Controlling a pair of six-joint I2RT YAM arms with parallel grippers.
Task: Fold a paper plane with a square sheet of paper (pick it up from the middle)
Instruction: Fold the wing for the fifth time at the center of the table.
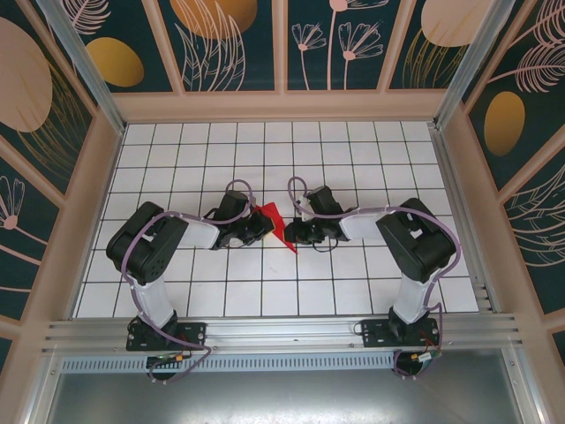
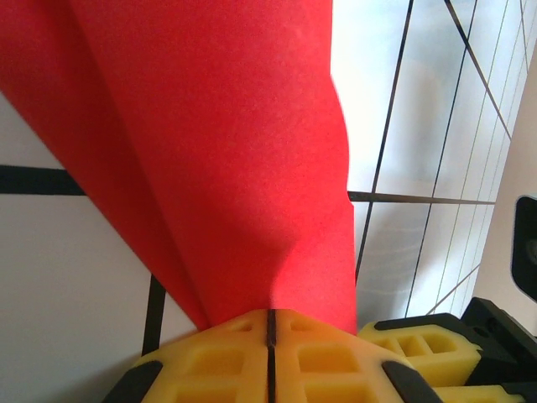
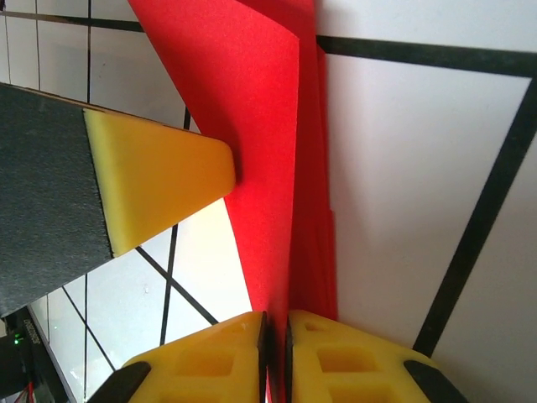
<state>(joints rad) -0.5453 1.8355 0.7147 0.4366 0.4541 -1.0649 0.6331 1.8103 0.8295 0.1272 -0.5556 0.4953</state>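
The square sheet of paper (image 1: 277, 223) is bright red and folded into a narrow pointed shape, held up off the white tiles at mid-table between both grippers. My left gripper (image 1: 260, 228) comes at it from the left. Its yellow jaws (image 2: 270, 317) are shut on the paper's folded layers (image 2: 235, 151). My right gripper (image 1: 294, 233) comes from the right, and its jaws (image 3: 275, 323) are pressed on a creased edge of the paper (image 3: 260, 126). In the right wrist view, one left finger (image 3: 159, 180) touches the sheet. One right finger (image 2: 419, 344) shows in the left wrist view.
The white grid table (image 1: 265, 291) is enclosed by wooden walls (image 1: 97, 177) on the left, right and back. An aluminium rail (image 1: 282, 331) runs along the near edge, by the arm bases. Purple cables loop over both arms.
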